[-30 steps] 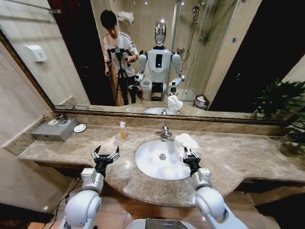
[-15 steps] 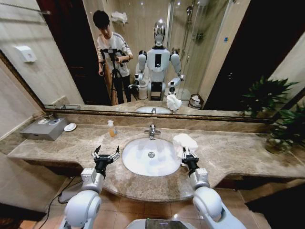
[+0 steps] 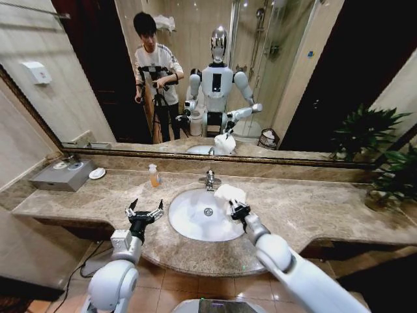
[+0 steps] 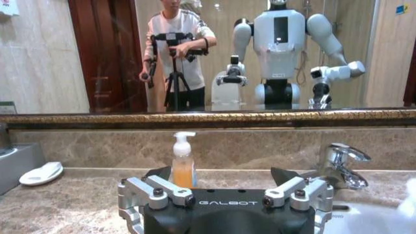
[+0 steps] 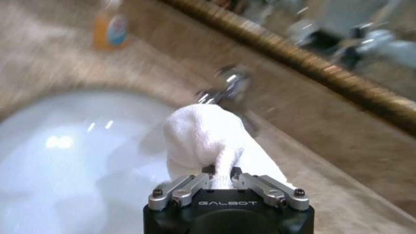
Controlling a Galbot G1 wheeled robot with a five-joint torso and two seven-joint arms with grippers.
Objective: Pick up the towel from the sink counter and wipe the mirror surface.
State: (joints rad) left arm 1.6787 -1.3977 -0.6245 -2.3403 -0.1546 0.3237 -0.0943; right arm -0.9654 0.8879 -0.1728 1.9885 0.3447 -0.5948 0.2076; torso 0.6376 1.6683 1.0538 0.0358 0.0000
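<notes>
Gripping the towel bunched in its fingers, the right gripper hung over the basin toward the mirror, apparently for wiping, while the left gripper waited open above the tabletop.

Warm indoor light is being cast from above, and small ceiling lamps are being reflected in the mirror surface. Glare is being thrown off the white basin (two bright spots). The right wrist view is being smeared by motion blur, while the left wrist view is being kept sharp. Straight lines are being bent at the head view's edges.
</notes>
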